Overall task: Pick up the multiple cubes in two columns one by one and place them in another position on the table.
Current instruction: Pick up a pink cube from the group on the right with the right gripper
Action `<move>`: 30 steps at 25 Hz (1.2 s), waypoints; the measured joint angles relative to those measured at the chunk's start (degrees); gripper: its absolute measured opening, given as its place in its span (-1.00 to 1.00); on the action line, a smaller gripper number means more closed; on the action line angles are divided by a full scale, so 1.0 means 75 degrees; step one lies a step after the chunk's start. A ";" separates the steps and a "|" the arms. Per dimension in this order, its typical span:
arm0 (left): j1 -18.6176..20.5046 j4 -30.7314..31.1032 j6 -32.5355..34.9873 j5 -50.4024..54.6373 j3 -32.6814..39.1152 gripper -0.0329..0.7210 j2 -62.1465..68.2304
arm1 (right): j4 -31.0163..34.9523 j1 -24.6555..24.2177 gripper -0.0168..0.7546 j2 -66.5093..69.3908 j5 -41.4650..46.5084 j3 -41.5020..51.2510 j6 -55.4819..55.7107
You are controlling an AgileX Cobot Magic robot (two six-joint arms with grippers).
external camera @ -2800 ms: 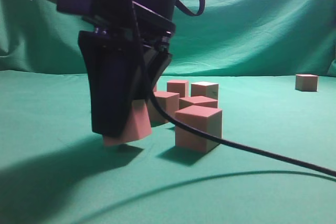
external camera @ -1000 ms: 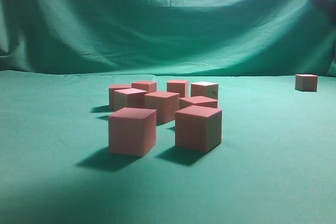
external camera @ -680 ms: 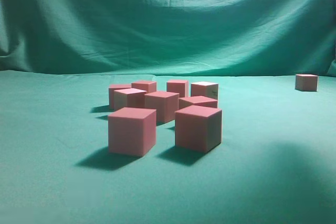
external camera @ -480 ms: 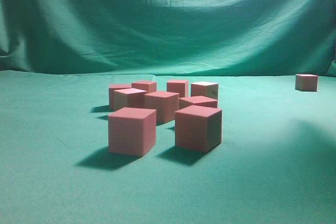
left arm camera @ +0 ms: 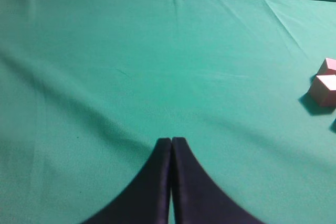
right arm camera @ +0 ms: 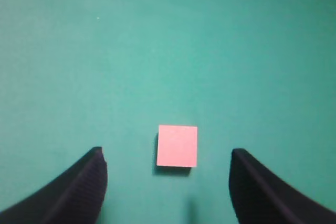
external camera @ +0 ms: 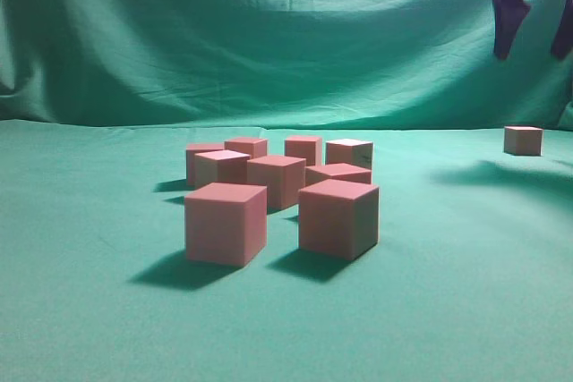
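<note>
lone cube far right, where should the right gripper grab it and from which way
Probably straight down from above: the lone cube sits flat and apart on the table, centred between the open right gripper fingers. Close on its two opposite side faces, which look square to the fingers.

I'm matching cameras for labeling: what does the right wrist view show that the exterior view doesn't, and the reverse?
Only the right wrist view: the lone cube seen from straight above, centred between the open right pincer's fingers. Only the exterior view: the cluster of cubes mid-table and the draped backdrop. Both: that lone cube, the pincer above it, and the green table.
</note>
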 joint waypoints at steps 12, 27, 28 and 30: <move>0.0000 0.0000 0.0000 0.0000 0.0000 -0.91 0.0000 | 0.0018 -0.0290 0.21 0.1298 -0.0815 0.0000 0.0047; 0.0000 0.0000 0.0000 0.0000 0.0000 -0.91 0.0000 | 0.0256 -0.0320 -0.28 0.1658 -0.0491 -0.0453 -0.0115; 0.0000 0.0000 0.0000 0.0000 0.0000 -0.91 0.0000 | 0.0265 -0.0320 -0.28 0.1658 -0.0304 -0.0626 -0.0129; 0.0000 0.0000 0.0000 0.0000 0.0000 -0.91 0.0000 | 0.0275 -0.0320 -0.28 0.1556 0.0109 -0.0951 -0.0129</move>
